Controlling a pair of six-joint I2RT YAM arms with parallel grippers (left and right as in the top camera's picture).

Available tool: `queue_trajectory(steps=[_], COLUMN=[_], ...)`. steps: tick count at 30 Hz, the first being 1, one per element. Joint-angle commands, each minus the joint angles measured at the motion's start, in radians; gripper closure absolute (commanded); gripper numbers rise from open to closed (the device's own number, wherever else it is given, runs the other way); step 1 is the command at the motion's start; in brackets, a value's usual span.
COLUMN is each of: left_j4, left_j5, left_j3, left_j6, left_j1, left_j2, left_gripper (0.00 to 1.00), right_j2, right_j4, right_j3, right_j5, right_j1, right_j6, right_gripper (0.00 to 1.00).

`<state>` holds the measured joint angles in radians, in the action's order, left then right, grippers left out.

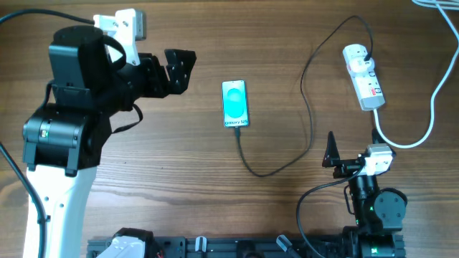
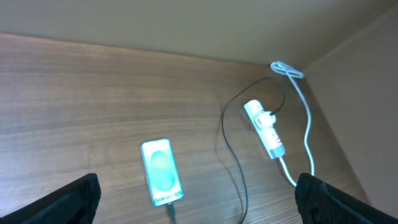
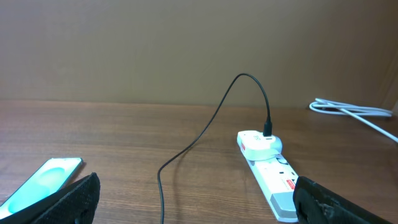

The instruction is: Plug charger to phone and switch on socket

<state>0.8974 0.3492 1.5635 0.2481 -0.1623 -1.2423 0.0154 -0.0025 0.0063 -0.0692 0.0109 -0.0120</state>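
Observation:
The phone (image 1: 235,103) lies flat mid-table, its cyan screen lit. The black charger cable (image 1: 310,107) runs from the phone's near end, where its tip sits in the port, in a loop to a white adapter on the far end of the white socket strip (image 1: 364,80). My left gripper (image 1: 179,69) is open and empty, left of the phone and above the table. My right gripper (image 1: 351,152) is open and empty, near of the strip. The left wrist view shows the phone (image 2: 161,171), cable (image 2: 230,143) and strip (image 2: 266,129). The right wrist view shows the phone (image 3: 40,183), cable (image 3: 199,137) and strip (image 3: 277,180).
The strip's thick white cord (image 1: 427,118) curves right and runs off the far right corner. The robots' own black cables (image 1: 305,208) lie near the right arm's base. A wall stands behind the table in the wrist views.

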Motion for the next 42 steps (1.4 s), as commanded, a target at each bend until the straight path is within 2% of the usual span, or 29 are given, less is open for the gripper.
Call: queue_trajectory(steps=[1,5,6,8,13,16,19,26,28,36,42], left_j4=[0.029,0.108,0.16,0.158,-0.037,-0.069,-0.08,-0.165,-0.171,-0.465,-0.639], left_j5=[-0.114,-0.121,-0.162,-0.215,-0.228,-0.228,-0.228,-0.214,-0.212,-0.182,-0.183], left_j3=[0.001,-0.023,-0.064,-0.151,-0.459,-0.595,-0.699,-0.933,-0.986,-1.283,-1.397], left_j6=[-0.017,-0.017,-0.016,-0.016,-0.016,-0.023,-0.088,-0.084,-0.084,-0.084,-0.084], left_j1=[0.008,0.016,0.017,0.019,0.066,0.099,0.133,0.218,0.227,0.235,0.235], left_j2=[0.01,0.054,0.087,0.139,0.357,0.528,0.667,0.964,1.025,1.242,1.239], left_gripper=[0.0,0.0,0.0,0.0,0.0,0.0,0.0,0.0,0.0,0.0,0.0], right_j2=[-0.012,-0.012,-0.012,-0.012,-0.012,-0.012,-0.012,-0.012,-0.012,-0.012,-0.012], right_j4=[0.003,0.003,0.003,0.003,0.003,0.003,0.003,0.003,0.003,0.003,0.003], right_j3=[-0.002,-0.002,-0.002,-0.002,-0.002,-0.002,-0.002,-0.002,-0.002,-0.002,-0.002], right_j5=[0.016,0.016,0.016,0.016,0.016,0.016,0.017,0.016,0.016,0.016,0.016], right_j1=[-0.004,-0.004,-0.004,-0.004,-0.004,-0.004,-0.004,-0.004,-0.004,-0.004,-0.004], right_j6=[0.015,0.015,0.014,0.015,0.015,0.014,0.014,0.014,0.014,0.015,0.015], right_gripper=[0.0,0.0,0.0,0.0,0.0,0.0,0.0,0.0,0.0,0.0,0.0])
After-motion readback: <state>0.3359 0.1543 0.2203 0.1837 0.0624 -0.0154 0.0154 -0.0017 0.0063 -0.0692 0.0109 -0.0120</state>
